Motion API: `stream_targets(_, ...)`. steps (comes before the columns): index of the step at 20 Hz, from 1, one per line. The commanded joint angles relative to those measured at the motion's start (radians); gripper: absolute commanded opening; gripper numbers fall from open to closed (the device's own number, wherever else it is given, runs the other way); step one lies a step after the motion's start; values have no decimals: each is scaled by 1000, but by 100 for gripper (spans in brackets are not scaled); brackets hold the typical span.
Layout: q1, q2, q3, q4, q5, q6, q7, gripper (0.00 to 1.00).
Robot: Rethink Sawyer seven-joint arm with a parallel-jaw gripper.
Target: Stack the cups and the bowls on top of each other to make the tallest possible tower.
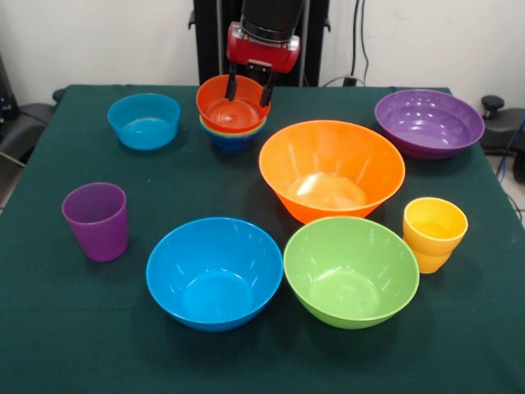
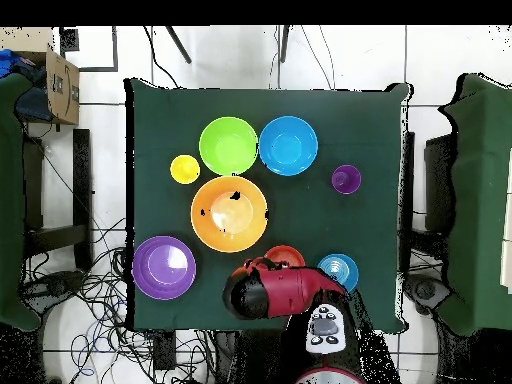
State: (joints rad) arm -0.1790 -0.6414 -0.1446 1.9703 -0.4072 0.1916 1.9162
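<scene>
Big blue bowl (image 1: 214,272) and green bowl (image 1: 351,270) sit well in front of the tower (image 1: 232,116), where the open gripper (image 1: 248,86) hangs over the red-orange bowl's (image 1: 232,103) mouth.

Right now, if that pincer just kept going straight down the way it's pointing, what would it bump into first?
Most likely the small red-orange bowl on top of the little stack. The pincer points downward, its open fingers already at that bowl's rim, so its inside probably comes first, though depth is hard to judge.
</scene>
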Motion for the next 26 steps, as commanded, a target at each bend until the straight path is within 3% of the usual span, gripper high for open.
stream_targets(1, -6, 68, 110, 36, 16, -58, 120, 100)
stream_targets(20, 17, 123, 104, 18, 22, -101, 134, 100)
stream_targets(26, 12, 95, 104, 24, 18, -86, 122, 100)
